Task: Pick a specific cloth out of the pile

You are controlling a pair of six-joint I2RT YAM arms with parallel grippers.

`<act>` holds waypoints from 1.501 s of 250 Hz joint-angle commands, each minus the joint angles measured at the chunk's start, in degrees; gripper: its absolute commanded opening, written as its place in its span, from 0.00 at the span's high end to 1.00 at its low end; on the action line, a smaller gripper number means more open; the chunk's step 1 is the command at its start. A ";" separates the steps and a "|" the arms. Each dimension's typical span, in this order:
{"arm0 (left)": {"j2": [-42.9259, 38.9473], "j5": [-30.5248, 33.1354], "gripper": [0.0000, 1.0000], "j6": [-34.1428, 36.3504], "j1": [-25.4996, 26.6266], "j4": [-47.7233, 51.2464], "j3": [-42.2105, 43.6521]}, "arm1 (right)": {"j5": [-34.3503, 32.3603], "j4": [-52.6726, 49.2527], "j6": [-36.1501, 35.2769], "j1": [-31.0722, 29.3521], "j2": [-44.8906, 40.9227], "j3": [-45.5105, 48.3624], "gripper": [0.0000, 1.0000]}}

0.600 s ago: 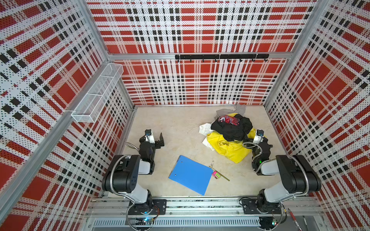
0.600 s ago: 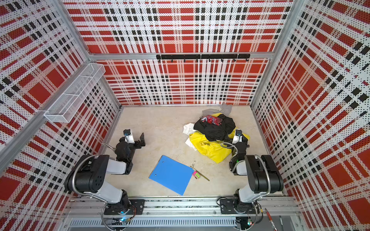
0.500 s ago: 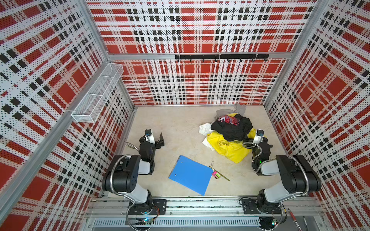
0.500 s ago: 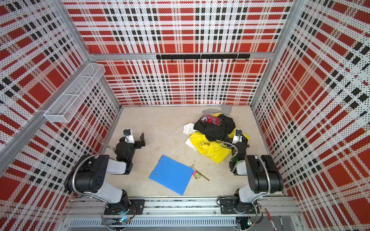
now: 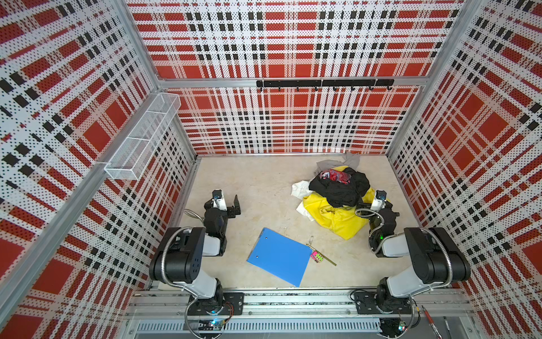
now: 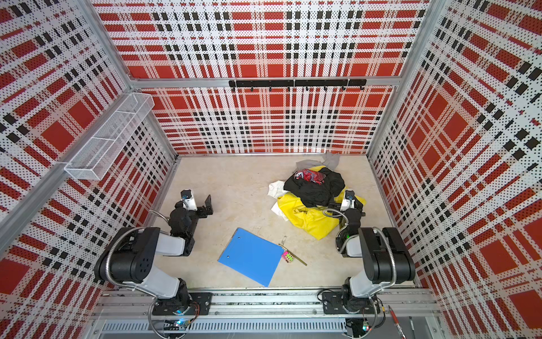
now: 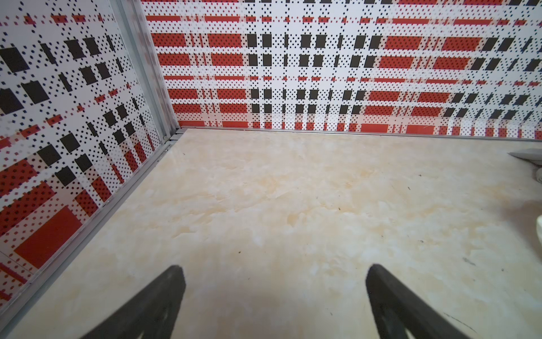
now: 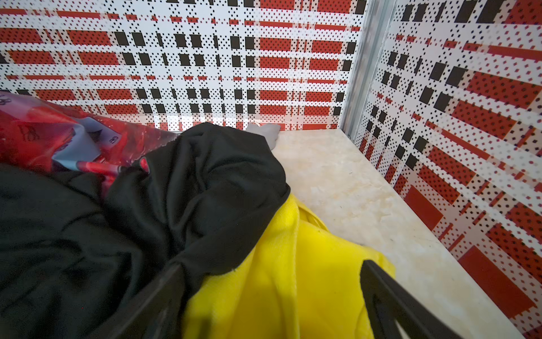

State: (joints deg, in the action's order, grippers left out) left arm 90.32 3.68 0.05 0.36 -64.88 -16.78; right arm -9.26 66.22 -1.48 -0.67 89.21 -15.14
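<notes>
The pile [image 5: 337, 218] lies at the back right: a bright yellow garment [image 8: 293, 278] under a black one [image 8: 146, 220], with a red-patterned one [image 5: 337, 175] on top and a grey one [image 5: 352, 158] behind. White fabric of the cloth [image 5: 300, 186] pokes out at the pile's left edge; its print is hidden. My right gripper [image 8: 270, 265] stands open at the pile's right side, with yellow fabric lying between its fingers. My left gripper [image 7: 274, 268] stands open over bare floor on the left, far from the pile, holding nothing.
A blue folder [image 5: 278, 256] lies on the floor in front, with a small pink-and-green cube [image 5: 317, 256] and a thin stick [image 5: 327, 258] beside it. A wire basket [image 5: 143, 138] hangs on the left wall. A black hook rail [image 5: 324, 83] runs along the back wall.
</notes>
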 commanded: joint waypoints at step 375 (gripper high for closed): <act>-25.75 -3.57 0.01 -15.56 11.75 35.00 -9.79 | -9.28 -29.60 5.06 -13.40 -32.55 -4.93 0.00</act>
State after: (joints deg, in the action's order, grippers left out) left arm 65.65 2.98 -6.13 9.80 -40.53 -23.68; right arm -14.96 47.77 1.89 -7.68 60.97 -15.49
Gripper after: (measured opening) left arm 0.992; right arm 0.999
